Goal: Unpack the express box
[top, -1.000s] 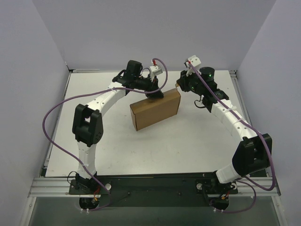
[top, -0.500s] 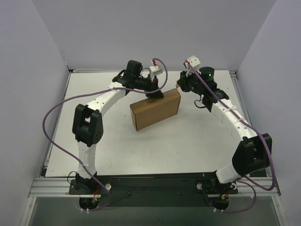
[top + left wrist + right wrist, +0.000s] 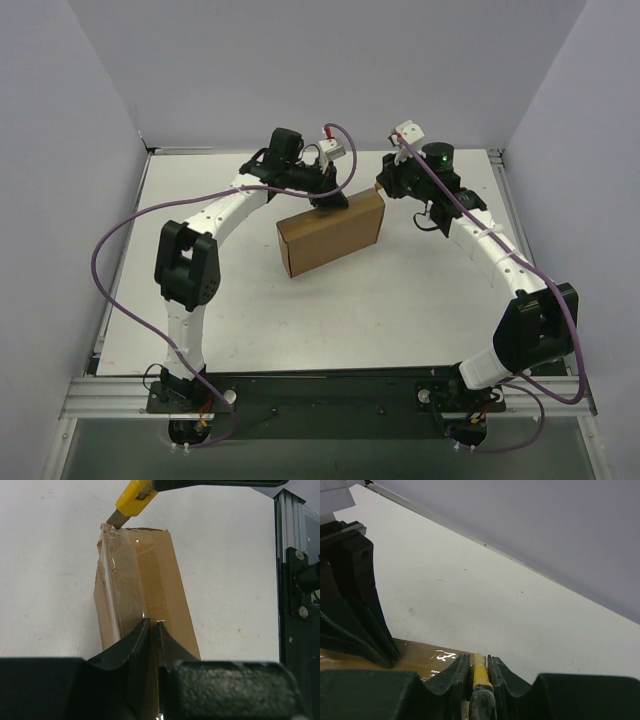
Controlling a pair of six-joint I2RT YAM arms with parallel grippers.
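**Knife blade at the box corner**

Both arms reach from the bottom of the top view toward the centre. There the brown box (image 3: 332, 232) stands on a long narrow side, lid closed, on the white table (image 3: 250, 310). The left gripper (image 3: 328, 203) rests on the box's far edge, its fingers nearly together with nothing between them. At the far right corner the right gripper (image 3: 384, 183) is clamped on a yellow knife (image 3: 132, 499), whose blade touches that corner. Plain pale walls (image 3: 300, 60) rise behind.

White links (image 3: 225, 211), black joints (image 3: 186, 268), purple cables (image 3: 94, 262); maybe green LED (image 3: 437, 155).
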